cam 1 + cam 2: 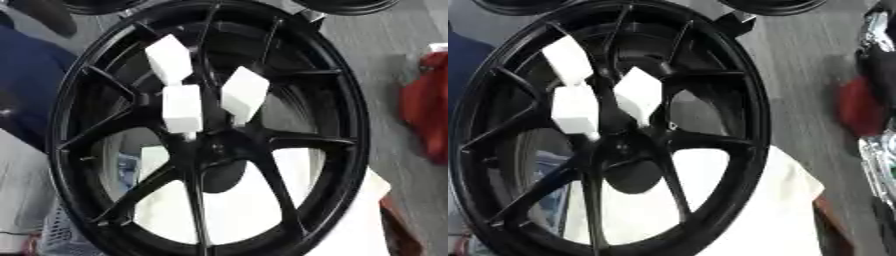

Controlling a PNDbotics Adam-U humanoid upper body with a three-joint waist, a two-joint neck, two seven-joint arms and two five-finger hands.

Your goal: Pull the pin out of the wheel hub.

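A black spoked wheel hub (346, 120) fills most of both views. Three white block-shaped pins stick out of it above its centre (219, 147): one at the upper left (169, 59), one below it (183, 107) and one to the right (244, 92). Nothing touches the pins. A black and silver part of my right arm or hand (878, 145) runs along the right edge of the right eye view, blurred and well apart from the pins. My left hand shows in neither view.
A white sheet (262, 205) lies behind the lower spokes. A red object (427, 112) sits to the right on the grey floor. Dark blue cloth (26, 75) is at the left. Other black rims (350, 5) line the top edge.
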